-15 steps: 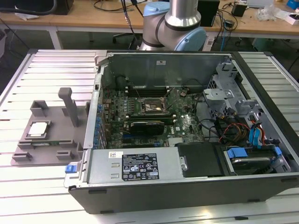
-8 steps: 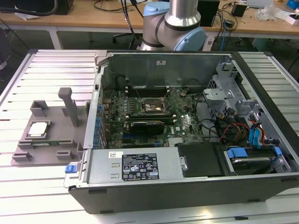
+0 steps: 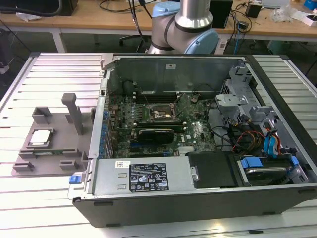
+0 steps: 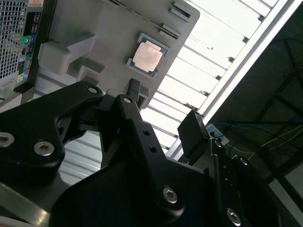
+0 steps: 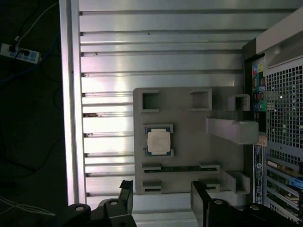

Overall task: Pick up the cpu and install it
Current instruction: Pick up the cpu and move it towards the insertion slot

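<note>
So, count: one cpu [image 3: 40,137], one grey tray [image 3: 55,151], one open computer case [image 3: 198,191], one arm [image 3: 185,22], all on one slatted metal bench [image 3: 59,69].

The cpu is a small flat square with a silvery metal top. It sits flat in a square pocket of the tray, at the exterior view's left, well apart from the case. It shows in both wrist views too [image 5: 158,142] [image 4: 148,56]. Not yet installed.

The tray is matte grey plastic with blocky raised corners and one tall upright post [image 3: 74,111] beside the cpu's pocket. The case has its side off. Inside is a green board [image 3: 198,131] carrying a black rectangular socket frame [image 3: 159,113].

Arm pose: a silver-and-blue joint stands behind the case and rises out of the exterior view.

The tool [image 5: 163,198] points down at the bench and hangs over the tray's edge [image 5: 189,158]. It is clear of the cpu and touches nothing.

Tool state: released. Its two black fingers [image 5: 125,191] are partly open with nothing between them. The second wrist view shows the same [image 4: 163,113]: black linkage with silver screws, and the cpu beyond the fingertips.

Bench surface: ribbed aluminium profile, shiny.
</note>
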You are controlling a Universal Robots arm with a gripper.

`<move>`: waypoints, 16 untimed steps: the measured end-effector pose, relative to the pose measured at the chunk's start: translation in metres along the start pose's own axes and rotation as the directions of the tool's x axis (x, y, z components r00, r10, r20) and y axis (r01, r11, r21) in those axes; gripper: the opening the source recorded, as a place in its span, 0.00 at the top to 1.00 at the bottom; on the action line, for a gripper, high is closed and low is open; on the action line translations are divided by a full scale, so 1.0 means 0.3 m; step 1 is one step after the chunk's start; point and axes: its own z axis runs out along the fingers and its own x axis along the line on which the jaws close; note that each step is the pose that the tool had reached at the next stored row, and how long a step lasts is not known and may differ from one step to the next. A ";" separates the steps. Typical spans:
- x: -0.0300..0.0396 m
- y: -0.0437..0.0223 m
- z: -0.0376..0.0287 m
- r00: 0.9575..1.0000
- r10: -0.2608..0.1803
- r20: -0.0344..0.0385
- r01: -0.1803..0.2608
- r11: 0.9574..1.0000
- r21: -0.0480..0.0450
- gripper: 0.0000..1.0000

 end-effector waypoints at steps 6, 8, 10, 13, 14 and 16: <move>0.000 0.000 0.009 1.000 0.000 0.000 0.000 1.000 0.000 0.40; 0.000 0.000 0.015 1.000 0.000 0.000 0.000 1.000 0.000 0.40; 0.000 0.001 0.018 1.000 0.000 0.000 0.000 1.000 0.000 0.40; 0.000 0.001 0.023 1.000 0.000 0.000 0.000 1.000 0.000 0.40; 0.000 0.001 0.026 1.000 0.000 0.000 0.000 1.000 0.000 0.40; 0.001 0.001 0.033 1.000 0.000 0.000 0.000 1.000 0.000 0.40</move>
